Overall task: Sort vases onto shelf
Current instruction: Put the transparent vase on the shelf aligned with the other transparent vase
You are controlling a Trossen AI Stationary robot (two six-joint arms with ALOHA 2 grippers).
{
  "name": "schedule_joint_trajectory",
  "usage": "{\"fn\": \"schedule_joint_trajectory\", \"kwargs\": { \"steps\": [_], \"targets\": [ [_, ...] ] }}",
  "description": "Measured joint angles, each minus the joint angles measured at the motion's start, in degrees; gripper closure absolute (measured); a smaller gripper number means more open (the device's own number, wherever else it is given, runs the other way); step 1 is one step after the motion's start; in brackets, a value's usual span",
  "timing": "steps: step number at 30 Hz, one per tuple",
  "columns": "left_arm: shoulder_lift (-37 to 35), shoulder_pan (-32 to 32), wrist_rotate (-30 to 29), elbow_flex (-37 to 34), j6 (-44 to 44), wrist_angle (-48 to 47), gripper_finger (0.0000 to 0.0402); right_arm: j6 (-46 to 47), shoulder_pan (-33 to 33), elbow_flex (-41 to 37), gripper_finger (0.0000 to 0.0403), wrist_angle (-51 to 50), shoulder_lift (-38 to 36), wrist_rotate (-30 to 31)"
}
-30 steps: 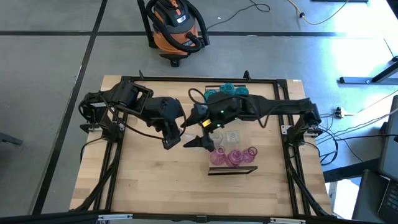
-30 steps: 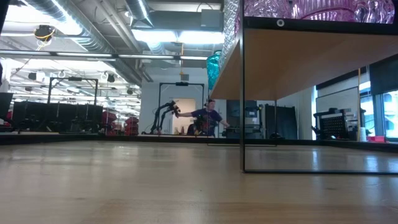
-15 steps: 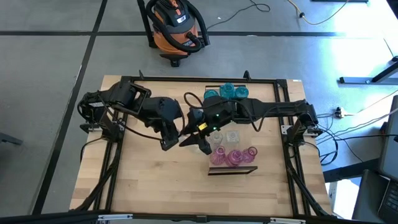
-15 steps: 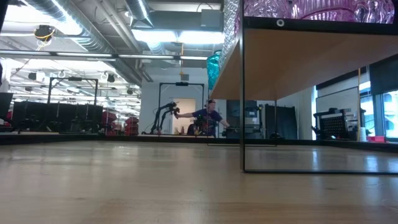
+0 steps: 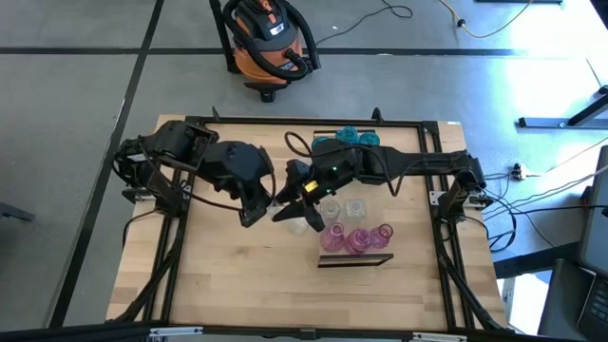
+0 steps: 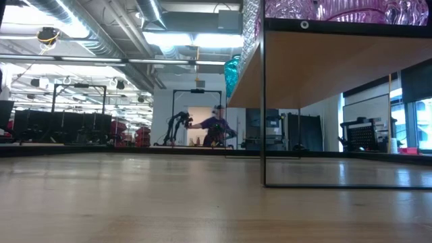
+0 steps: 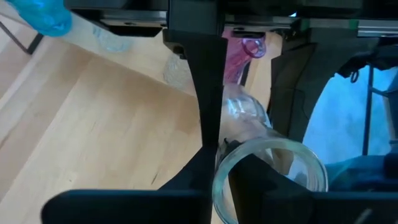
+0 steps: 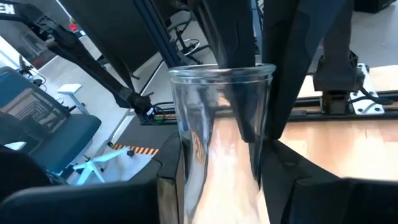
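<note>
A clear vase (image 5: 296, 224) is held between both grippers, just left of the shelf (image 5: 380, 217) and above the wooden table. My left gripper (image 5: 270, 212) reaches in from the left and is shut on the vase. My right gripper (image 5: 296, 219) reaches across from the right and is shut on it too. On the shelf stand teal vases (image 5: 347, 139) at the far end, clear vases (image 5: 356, 207) in the middle and pink vases (image 5: 356, 237) at the near end. The low view shows the shelf's underside (image 6: 317, 67), with pink vases (image 6: 337, 8) on it. My left gripper pinches the vase's rim (image 8: 264, 70) at the mouth. One finger (image 8: 239, 93) is inside the mouth and one is outside. It comes from the table's left. The vase looks clear of the table. My right gripper has the vase's lower body (image 7: 244, 112) between its two fingers (image 7: 208, 99), one on each side. The fingers come from the table's right, slanting down, and lie along the vase. The mouth (image 7: 267, 177) points away from this gripper, toward my left gripper.
An orange shop vacuum (image 5: 271, 43) stands on the floor beyond the far edge. A black frame (image 5: 285, 122) runs around the table. Bare wood (image 5: 237, 275) lies near and left of the shelf. A person (image 6: 216, 127) is far back in the room.
My right gripper has moved a little toward the table's left, up to the vase that my left gripper holds, and has shut on it. My left arm's upper links have shifted slightly. The vase has stayed between the grippers.
</note>
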Motion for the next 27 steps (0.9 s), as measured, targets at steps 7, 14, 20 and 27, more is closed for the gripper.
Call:
{"fn": "schedule_joint_trajectory", "kwargs": {
  "steps": [7, 14, 20, 27],
  "targets": [
    [-1.1, 0.0, 0.3, 0.0, -0.3, 0.6, 0.0379, -0.2, -0.2, -0.1, 0.029, 2.5, 0.1, -0.9],
    [-3.8, -0.1, -1.9, 0.0, -2.0, 1.7, 0.0373, 0.1, -1.4, -0.1, 0.029, 5.3, -0.2, -1.2],
    [-7.1, 0.0, -4.7, -0.1, -2.2, 5.1, 0.0374, -0.3, -1.9, 0.2, 0.029, 8.0, -1.1, 1.0],
    [-9.5, -0.2, -9.4, -0.2, -2.0, 6.2, 0.0371, -1.2, -3.8, 0.1, 0.029, 11.5, -1.6, 1.0]
  ]
}}
